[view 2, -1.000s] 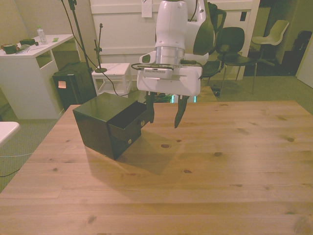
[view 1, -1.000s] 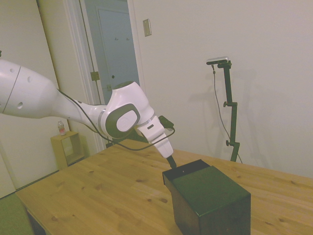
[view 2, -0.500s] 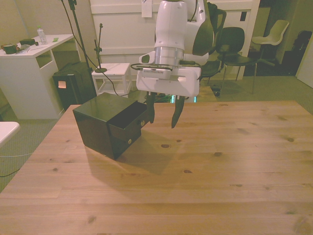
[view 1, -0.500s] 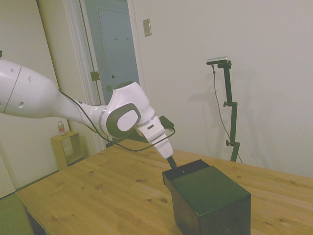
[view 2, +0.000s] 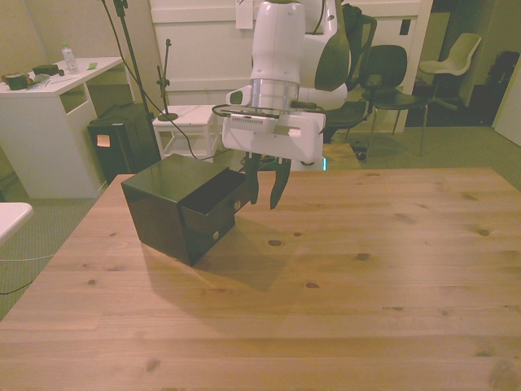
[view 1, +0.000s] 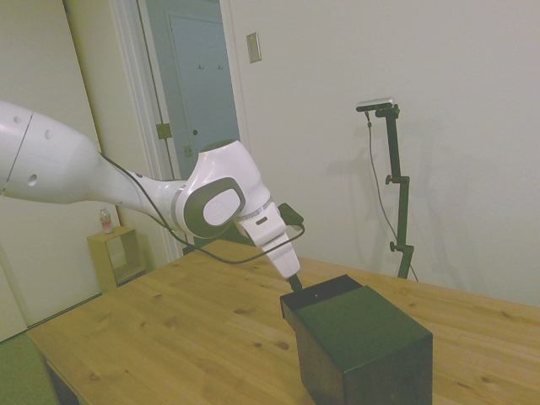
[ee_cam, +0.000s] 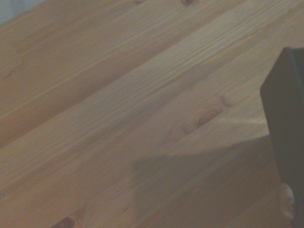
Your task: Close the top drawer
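The black glossy cabinet [view 2: 163, 204] stands on the table toward the front view's left. Its top drawer [view 2: 213, 217] sticks out a short way, with a small knob on its dark front panel. My gripper [view 2: 263, 202] hangs just off the drawer's outer end, on the front view's right of it. It is open by a narrow gap and holds nothing. One finger [view 2: 252, 183] is close beside the drawer front; I cannot tell if it touches. From the side, the cabinet [view 1: 363, 346] fills the lower right and the gripper [view 1: 295, 283] reaches down at the drawer [view 1: 325, 288]. In the wrist view the dark panel [ee_cam: 286, 128] fills one edge.
The wooden table [view 2: 342, 277] spreads wide on the front view's right and toward the camera. Behind it are a white desk [view 2: 49, 122], a small black bin [view 2: 122, 142] and chairs [view 2: 391, 77].
The fingers have drawn closer together over the last second. The gripper has shifted toward the front view's left, nearer the drawer front. The drawer has not visibly moved.
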Tool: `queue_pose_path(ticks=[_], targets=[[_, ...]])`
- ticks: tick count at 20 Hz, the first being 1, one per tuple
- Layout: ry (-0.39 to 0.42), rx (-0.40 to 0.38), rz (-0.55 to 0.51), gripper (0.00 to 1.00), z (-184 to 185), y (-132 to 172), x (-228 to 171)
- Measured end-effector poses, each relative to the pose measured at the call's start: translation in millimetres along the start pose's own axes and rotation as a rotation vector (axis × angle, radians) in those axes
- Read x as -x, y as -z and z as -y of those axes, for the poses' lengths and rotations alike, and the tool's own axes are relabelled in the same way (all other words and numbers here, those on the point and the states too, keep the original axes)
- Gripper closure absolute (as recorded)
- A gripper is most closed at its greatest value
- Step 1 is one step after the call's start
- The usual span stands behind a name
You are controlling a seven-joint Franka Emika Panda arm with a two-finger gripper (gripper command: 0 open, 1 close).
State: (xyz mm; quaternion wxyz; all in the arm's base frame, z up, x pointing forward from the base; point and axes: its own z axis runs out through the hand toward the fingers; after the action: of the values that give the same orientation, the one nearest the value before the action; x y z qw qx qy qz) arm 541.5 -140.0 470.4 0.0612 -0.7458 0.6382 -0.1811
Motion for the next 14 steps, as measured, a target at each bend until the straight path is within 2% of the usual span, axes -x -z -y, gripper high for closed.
queue_pose_path(ticks=[14], targets=[[-0.101, 0.120, 0.003, 1.00, -21.2, 4.4, -35.7]])
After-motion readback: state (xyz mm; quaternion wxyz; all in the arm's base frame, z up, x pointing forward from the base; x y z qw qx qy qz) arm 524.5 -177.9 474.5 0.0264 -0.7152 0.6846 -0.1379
